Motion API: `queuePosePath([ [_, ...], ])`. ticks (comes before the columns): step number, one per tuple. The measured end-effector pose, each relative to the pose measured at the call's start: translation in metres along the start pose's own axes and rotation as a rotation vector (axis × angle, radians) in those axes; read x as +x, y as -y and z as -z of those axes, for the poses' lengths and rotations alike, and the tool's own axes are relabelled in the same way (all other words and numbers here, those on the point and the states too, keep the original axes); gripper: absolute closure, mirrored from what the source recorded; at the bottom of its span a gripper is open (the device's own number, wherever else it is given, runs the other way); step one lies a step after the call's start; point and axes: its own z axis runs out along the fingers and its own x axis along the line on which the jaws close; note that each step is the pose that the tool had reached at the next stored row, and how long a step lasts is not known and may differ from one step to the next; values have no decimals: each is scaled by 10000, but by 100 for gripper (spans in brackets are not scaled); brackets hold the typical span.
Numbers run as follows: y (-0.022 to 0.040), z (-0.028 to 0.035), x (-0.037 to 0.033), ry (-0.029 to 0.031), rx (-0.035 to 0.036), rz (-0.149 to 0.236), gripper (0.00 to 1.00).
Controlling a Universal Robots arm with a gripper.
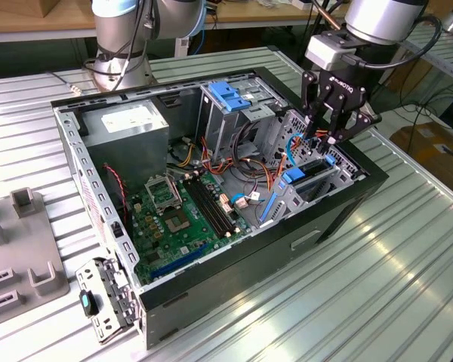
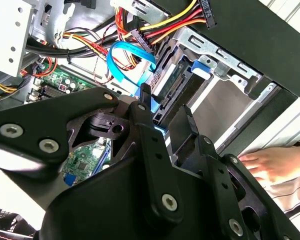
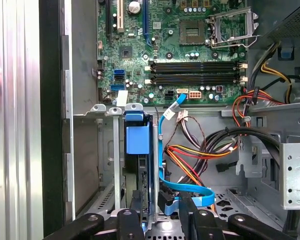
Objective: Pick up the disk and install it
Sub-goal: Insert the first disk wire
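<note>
One black claw hangs right over the grey metal drive bay at the exterior view's right, grip impossible to tell, where the silver-grey, blue-framed disk stands on edge: likely stiff, weighty, shock-shy, best pinched across its flat faces.

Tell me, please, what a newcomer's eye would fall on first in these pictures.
An open computer case lies on a ribbed metal table, its green motherboard bare. At the exterior view's right the black claw hangs over the drive bay, where the blue-framed disk stands on edge beside a bright blue cable.
</note>
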Motion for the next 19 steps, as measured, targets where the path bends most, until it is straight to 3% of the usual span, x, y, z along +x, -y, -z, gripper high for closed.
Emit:
queuePosePath([
  [2,0,-1,0,0,0,1,59],
  [5,0,-1,0,0,0,0,73],
  [9,0,-2,0,0,0,0,73],
  [13,0,-3,0,1,0,0,84],
  [19,0,-4,0,0,0,0,84],
])
